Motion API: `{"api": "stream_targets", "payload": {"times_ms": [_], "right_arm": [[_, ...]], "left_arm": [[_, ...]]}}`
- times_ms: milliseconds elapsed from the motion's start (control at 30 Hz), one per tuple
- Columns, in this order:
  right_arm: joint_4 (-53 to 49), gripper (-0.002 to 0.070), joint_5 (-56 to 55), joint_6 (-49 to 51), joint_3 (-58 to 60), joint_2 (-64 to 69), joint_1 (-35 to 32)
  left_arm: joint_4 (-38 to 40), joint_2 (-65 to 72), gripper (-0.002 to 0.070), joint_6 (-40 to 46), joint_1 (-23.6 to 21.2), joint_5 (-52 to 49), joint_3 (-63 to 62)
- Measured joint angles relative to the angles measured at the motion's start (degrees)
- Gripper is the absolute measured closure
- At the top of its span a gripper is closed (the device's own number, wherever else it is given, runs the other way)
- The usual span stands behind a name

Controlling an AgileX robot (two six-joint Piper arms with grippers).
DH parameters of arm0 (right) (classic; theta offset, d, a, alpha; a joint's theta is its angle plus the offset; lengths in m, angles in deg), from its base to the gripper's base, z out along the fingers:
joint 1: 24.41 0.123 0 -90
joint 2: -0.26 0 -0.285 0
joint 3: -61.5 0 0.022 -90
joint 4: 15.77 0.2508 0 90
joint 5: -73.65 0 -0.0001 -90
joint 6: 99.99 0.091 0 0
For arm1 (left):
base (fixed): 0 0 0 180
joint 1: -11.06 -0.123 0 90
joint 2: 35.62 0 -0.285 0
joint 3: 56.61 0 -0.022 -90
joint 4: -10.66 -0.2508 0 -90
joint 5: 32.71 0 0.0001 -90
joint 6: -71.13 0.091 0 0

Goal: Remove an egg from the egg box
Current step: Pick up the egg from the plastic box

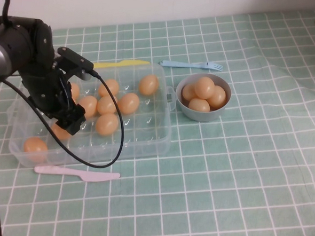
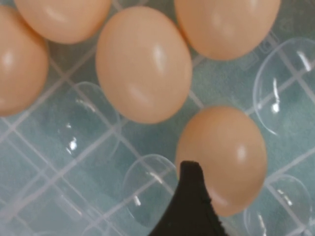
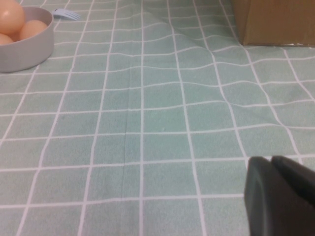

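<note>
The clear egg box (image 1: 148, 142) lies at the left of the table and holds several orange-tan eggs, such as one (image 1: 107, 124) near its middle. My left gripper (image 1: 68, 122) hangs low over the box's left part, above a partly hidden egg (image 1: 58, 133). In the left wrist view one black finger (image 2: 189, 196) stands beside an egg (image 2: 224, 157), touching or nearly touching its side. The other finger is out of frame, so the jaws are spread. My right gripper (image 3: 273, 164) is shut and empty over bare tablecloth, outside the high view.
A grey-blue bowl (image 1: 205, 112) with four eggs stands right of the box and also shows in the right wrist view (image 3: 24, 46). There is a blue fork (image 1: 192, 65) behind it, a yellow knife (image 1: 122, 63) behind the box, a pale knife (image 1: 78, 173) in front, and a cardboard box (image 3: 275, 22) far right.
</note>
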Motion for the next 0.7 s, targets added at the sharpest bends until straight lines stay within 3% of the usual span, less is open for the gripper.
{"api": "stream_targets", "payload": {"times_ms": [700], "right_arm": [[0.0, 0.0694, 0.0, 0.0, 0.0, 0.0, 0.0]], "left_arm": [[1.9, 4.2, 0.0184, 0.0, -2.0, 2.2, -0.3]]}}
